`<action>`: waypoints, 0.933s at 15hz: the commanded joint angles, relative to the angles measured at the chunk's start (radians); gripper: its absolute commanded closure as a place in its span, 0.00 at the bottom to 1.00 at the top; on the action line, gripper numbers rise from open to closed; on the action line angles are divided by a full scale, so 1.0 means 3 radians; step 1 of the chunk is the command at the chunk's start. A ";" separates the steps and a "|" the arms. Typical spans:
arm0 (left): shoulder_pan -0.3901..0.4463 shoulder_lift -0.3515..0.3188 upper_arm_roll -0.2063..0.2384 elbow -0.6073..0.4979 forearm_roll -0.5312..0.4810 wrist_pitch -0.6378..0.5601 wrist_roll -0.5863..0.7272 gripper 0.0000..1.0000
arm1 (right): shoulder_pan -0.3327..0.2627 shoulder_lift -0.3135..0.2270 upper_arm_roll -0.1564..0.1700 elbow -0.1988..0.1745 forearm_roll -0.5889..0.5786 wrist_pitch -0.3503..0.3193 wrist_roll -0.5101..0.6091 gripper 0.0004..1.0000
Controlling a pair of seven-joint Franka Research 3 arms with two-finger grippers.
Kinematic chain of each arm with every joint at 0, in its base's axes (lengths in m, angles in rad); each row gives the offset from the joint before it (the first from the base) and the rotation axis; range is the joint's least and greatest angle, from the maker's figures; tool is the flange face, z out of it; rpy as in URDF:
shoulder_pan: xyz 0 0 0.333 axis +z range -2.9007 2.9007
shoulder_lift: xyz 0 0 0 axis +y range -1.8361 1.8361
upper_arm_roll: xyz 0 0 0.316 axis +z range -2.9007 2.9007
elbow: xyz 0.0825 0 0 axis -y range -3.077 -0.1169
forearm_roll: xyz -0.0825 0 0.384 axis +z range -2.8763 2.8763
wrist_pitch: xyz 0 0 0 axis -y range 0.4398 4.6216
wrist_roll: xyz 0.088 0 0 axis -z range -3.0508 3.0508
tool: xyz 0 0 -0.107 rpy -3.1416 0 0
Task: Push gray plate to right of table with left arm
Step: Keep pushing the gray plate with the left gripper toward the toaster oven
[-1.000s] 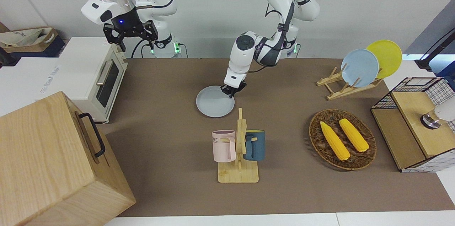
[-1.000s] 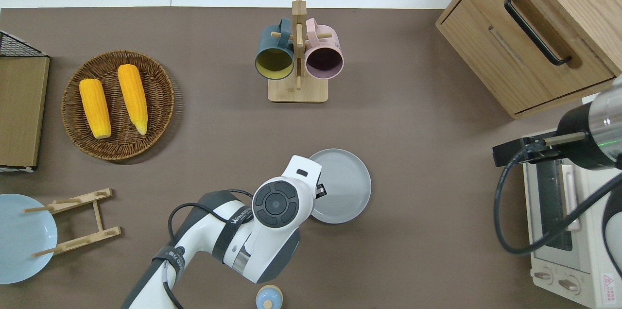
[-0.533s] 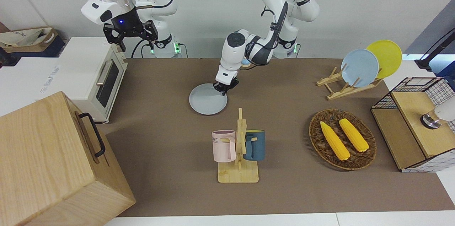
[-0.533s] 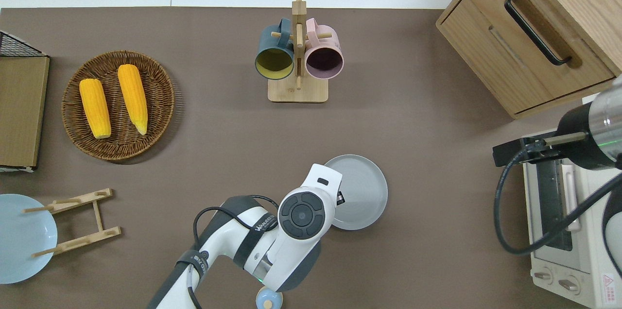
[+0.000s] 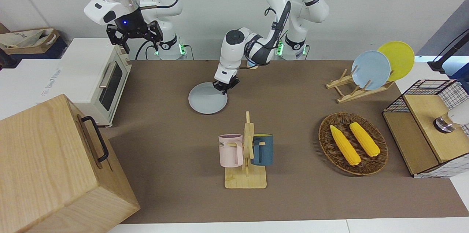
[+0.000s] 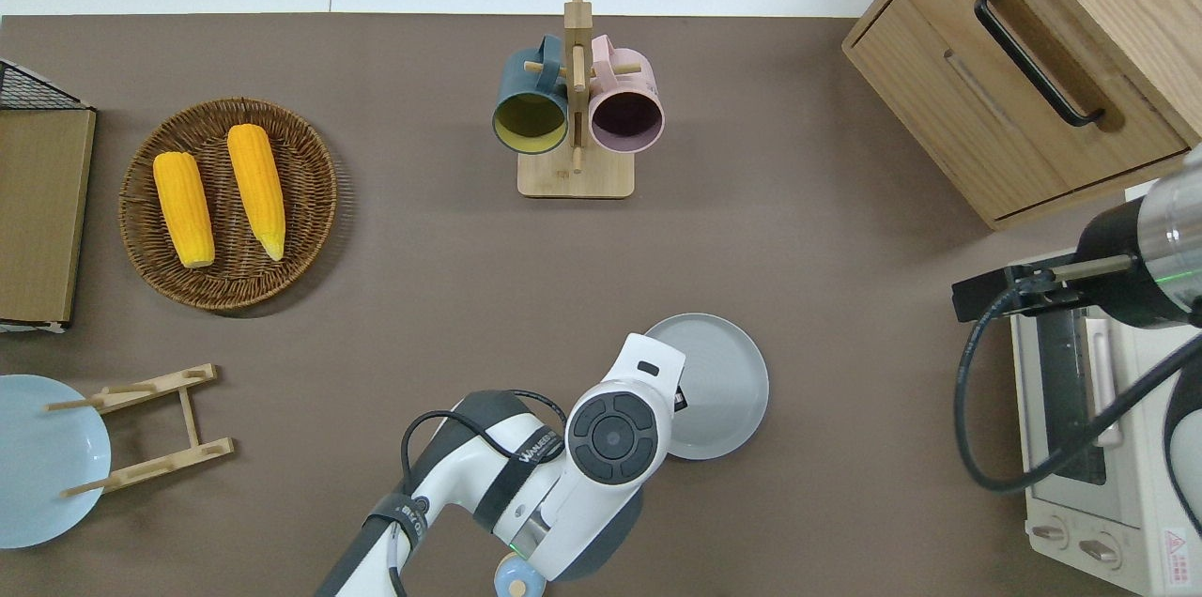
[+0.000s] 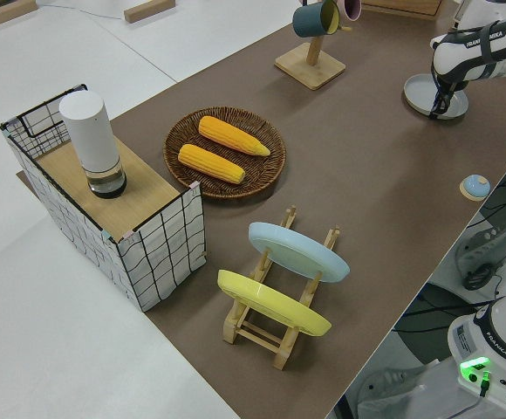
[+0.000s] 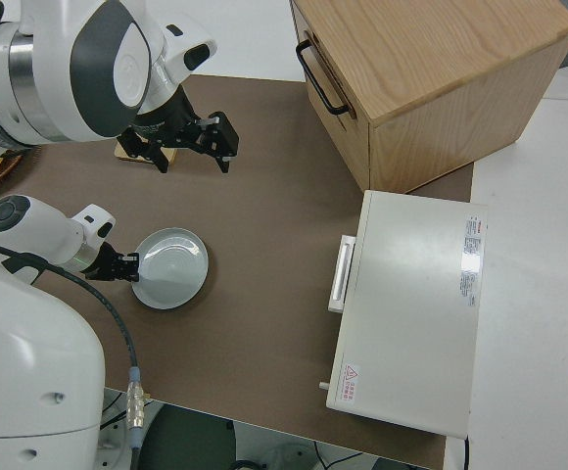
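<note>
Push in progress. Left gripper (image 5: 222,87) sits low at the gray plate's (image 5: 205,100) rim nearest the robots; fingers are shut. Plate lies mid-table (image 5: 165,134), nearer the robots than the mug rack (image 5: 246,154). Right arm parked. Next: end the push and open the left gripper.

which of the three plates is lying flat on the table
The gray plate, at the left gripper. The sky-blue plate and yellow plate stand tilted in the wooden rack.
</note>
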 commanded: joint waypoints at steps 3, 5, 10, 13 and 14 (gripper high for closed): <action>-0.0079 0.0142 -0.0007 0.0083 0.0004 -0.0082 -0.0086 1.00 | -0.0038 -0.0025 0.0013 0.0003 0.0027 -0.0040 -0.0008 0.02; -0.0079 0.0137 -0.0007 0.0083 0.0004 -0.0088 -0.0086 1.00 | -0.0038 -0.0025 0.0019 -0.0002 0.0027 -0.0040 -0.0003 0.02; -0.0043 0.0045 0.0004 0.0078 0.0004 -0.0246 0.0031 0.38 | -0.0038 -0.0025 0.0018 0.0003 0.0027 -0.0040 -0.0003 0.02; -0.0033 -0.0072 0.0024 0.0078 -0.0002 -0.0368 0.0129 0.00 | -0.0038 -0.0025 0.0019 0.0003 0.0027 -0.0040 -0.0008 0.02; -0.0028 -0.0108 0.0029 0.0078 -0.0002 -0.0404 0.0129 0.00 | -0.0038 -0.0025 0.0013 0.0003 0.0027 -0.0040 -0.0008 0.02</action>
